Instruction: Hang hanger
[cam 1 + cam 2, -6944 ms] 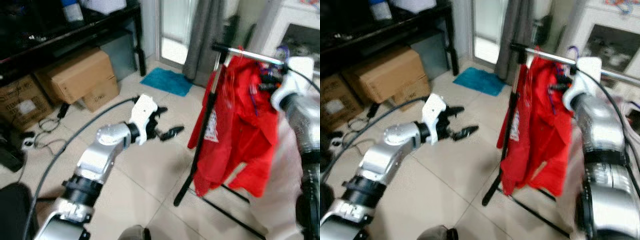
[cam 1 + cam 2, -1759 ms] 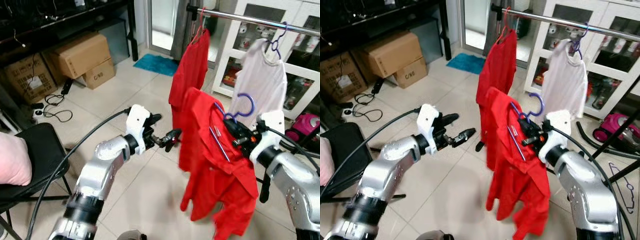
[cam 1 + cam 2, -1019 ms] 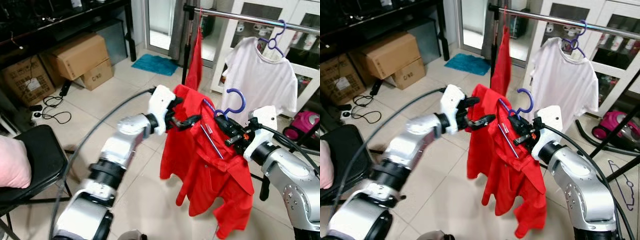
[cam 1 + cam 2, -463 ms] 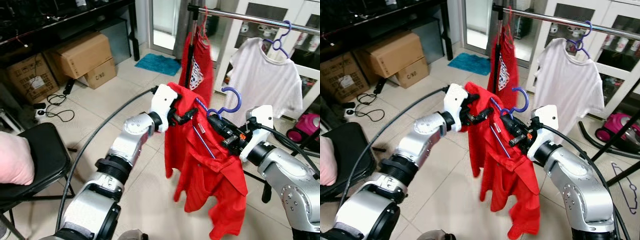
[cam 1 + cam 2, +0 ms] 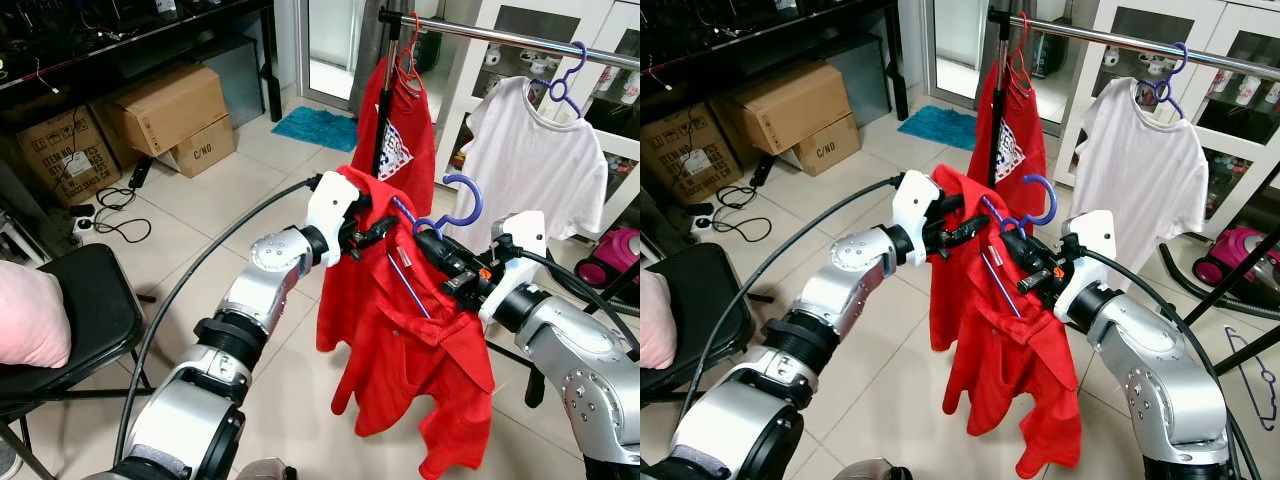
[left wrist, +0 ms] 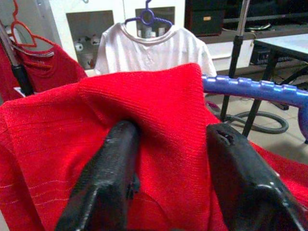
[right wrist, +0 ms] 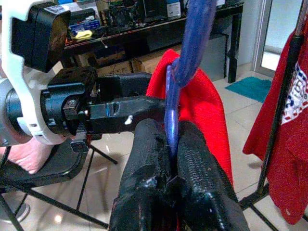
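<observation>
The blue hanger (image 5: 455, 205) carries a red shirt (image 5: 420, 350) and sits in mid-air, below the rail (image 5: 520, 42) at roughly 12 o'clock from the hook. The right gripper (image 7: 169, 144) is closed on the hanger's shaft, just under the hook. The left gripper (image 6: 168, 159) straddles the shirt's shoulder fold, the fingers (image 6: 110, 173) open on both sides of the cloth; it is not yet clamped on the fabric.

Change since 1.8 s ago: the left gripper, then free and open at 9 o'clock from the shirt, has come to the shoulder, its fingers still open around it. The hanger has stayed at about the same height below the rail. Judgement: the garment is now supported only by the hanger, which may not stop it sliding off during the lift. The hook is not yet over the rail.

On the rail, a second red shirt (image 5: 400, 140) hangs at 11 o'clock from the hanger, and a white shirt (image 5: 535, 160) at 1 o'clock. The free rail section between them is the likely target.

The floor (image 5: 240, 190) is pale tile. Boxes (image 5: 170, 120) stand at 10 o'clock, a black chair (image 5: 70, 320) at 8 o'clock.
</observation>
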You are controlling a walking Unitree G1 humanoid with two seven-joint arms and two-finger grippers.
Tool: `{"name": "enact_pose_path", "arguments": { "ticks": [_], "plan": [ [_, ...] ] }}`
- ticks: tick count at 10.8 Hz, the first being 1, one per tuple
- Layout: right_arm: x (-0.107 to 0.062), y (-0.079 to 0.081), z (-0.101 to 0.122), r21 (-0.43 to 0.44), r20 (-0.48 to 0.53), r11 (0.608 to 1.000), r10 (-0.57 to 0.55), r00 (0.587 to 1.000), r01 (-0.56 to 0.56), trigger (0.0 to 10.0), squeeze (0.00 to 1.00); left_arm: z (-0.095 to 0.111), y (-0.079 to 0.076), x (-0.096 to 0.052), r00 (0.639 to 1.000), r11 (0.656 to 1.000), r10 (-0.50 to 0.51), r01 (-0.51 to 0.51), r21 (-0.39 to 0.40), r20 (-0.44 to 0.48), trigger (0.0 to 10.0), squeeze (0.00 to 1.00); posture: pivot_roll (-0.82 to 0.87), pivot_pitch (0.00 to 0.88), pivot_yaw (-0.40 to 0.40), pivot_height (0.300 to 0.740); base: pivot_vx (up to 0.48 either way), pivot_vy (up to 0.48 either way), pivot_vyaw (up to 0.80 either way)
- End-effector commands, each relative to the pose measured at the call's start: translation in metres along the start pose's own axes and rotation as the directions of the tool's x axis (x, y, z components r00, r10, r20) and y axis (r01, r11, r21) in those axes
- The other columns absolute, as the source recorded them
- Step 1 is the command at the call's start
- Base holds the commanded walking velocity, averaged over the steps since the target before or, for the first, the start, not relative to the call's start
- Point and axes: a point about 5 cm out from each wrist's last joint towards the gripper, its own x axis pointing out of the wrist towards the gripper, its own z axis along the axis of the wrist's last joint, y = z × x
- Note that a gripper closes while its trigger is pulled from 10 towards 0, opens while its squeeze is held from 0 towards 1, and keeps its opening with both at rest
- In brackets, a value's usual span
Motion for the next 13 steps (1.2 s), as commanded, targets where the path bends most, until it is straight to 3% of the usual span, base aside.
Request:
{"name": "enact_pose_path", "arguments": {
  "ticks": [1,4,5,6,7,11,13],
  "plan": [
    [0.0018,0.0036,0.0089,-0.018,0.03,1.0,0.022,0.999,-0.021,10.0,0.0,0.0081,0.0017,0.0037,1.0,1.0,-0.001,0.001,0.022,0.015,0.0,0.0,0.0,0.0,0.045,0.74,0.0,0.0,0.0],
    [0.0021,0.0002,0.0068,-0.026,0.015,1.0,-0.01,1.0,0.01,10.0,0.0,0.0062,0.0027,0.0028,1.0,1.0,0.014,-0.014,0.006,0.011,0.0,0.0,0.0,0.0,0.045,0.74,0.0,0.0,0.0],
    [0.0023,0.0004,0.0069,-0.025,0.015,1.0,-0.01,1.0,0.01,9.6,0.0,0.0058,0.0029,0.0024,1.0,1.0,0.014,-0.014,0.006,0.008,0.0,0.0,0.0,0.0,0.046,0.74,0.0,0.0,0.0],
    [0.0024,0.0002,0.0072,-0.025,0.017,1.0,-0.01,1.0,0.011,4.2,0.0,0.0051,0.0041,0.0021,1.0,1.0,0.021,-0.021,0.003,0.003,0.0,0.0,0.0,0.0,0.046,0.74,0.0,0.0,0.0],
    [0.0022,-0.0001,0.0074,-0.024,0.018,1.0,-0.012,1.0,0.012,1.8,0.0,0.0048,0.006,0.0017,0.999,0.999,0.032,-0.032,0.0,-0.003,0.0,0.0,0.0,0.0,0.048,0.74,0.0,0.0,0.0],
    [0.0019,-0.002,0.0064,-0.036,0.005,0.999,-0.03,1.0,0.031,0.0,0.0,0.0051,0.0065,0.0009,0.999,0.999,0.034,-0.034,-0.011,0.004,0.0,0.0,0.0,0.0,0.049,0.74,0.0,0.0,0.0],
    [0.0014,-0.0034,0.0024,-0.062,-0.031,0.997,-0.039,0.999,0.037,0.0,0.0,0.0064,0.0083,-0.0005,0.999,0.999,0.037,-0.037,-0.015,0.011,0.0,0.0,0.0,0.0,0.048,0.74,0.0,0.0,0.0]
  ]
}}
